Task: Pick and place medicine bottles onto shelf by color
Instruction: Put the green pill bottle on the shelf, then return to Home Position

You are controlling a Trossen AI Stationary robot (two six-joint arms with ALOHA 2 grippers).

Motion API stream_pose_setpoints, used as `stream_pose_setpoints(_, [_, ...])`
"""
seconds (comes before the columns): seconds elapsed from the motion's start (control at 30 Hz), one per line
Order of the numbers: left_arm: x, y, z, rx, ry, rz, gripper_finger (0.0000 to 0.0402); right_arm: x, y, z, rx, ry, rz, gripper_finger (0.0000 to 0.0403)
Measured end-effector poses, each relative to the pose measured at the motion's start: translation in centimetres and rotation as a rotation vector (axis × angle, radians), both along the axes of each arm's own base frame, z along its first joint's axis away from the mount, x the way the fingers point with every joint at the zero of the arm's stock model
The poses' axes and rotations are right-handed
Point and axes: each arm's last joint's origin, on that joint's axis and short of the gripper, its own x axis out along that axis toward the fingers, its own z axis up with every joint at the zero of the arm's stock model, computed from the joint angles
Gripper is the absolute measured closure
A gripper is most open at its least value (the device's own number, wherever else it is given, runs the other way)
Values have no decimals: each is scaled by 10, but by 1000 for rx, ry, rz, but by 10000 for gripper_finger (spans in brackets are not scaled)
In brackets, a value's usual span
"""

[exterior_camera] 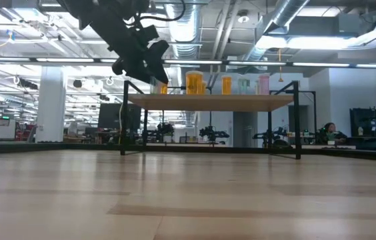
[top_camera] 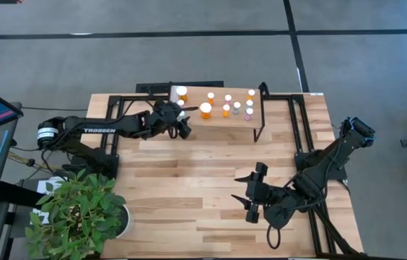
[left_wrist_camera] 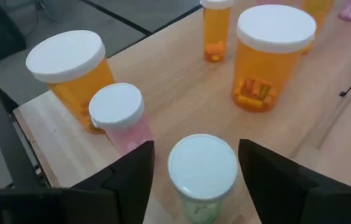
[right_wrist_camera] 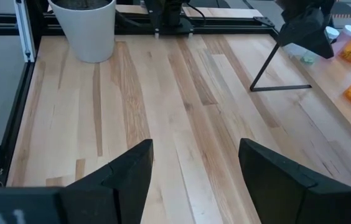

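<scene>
Two arms share our bench (top_camera: 189, 188), but only the left gripper (left_wrist_camera: 194, 171) is working, reached low over the shelf (top_camera: 218, 123) end, its fingers spread either side of a green bottle (left_wrist_camera: 201, 177) standing there without gripping it. We judge a straight upward retreat best, sparing the pink bottle (left_wrist_camera: 121, 118) beside it. Our right gripper (top_camera: 250, 193) waits partly open and empty over bare bench.

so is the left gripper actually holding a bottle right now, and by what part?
Nothing held. The left gripper is open astride the green bottle on the shelf, gaps showing either side of its cap. The right gripper is open and empty.
</scene>
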Motion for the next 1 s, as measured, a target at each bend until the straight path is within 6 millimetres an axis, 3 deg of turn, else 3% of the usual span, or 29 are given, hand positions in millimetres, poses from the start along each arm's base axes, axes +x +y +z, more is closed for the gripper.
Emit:
stream_pose_setpoints(0.67, [4, -1, 12, 17, -82, -73, 158, 0, 0, 0, 0, 1, 0, 143])
stream_pose_setpoints(1.0, [-16, -5, 35, 65, -114, -42, 158, 0, 0, 0, -2, 4, 0, 143])
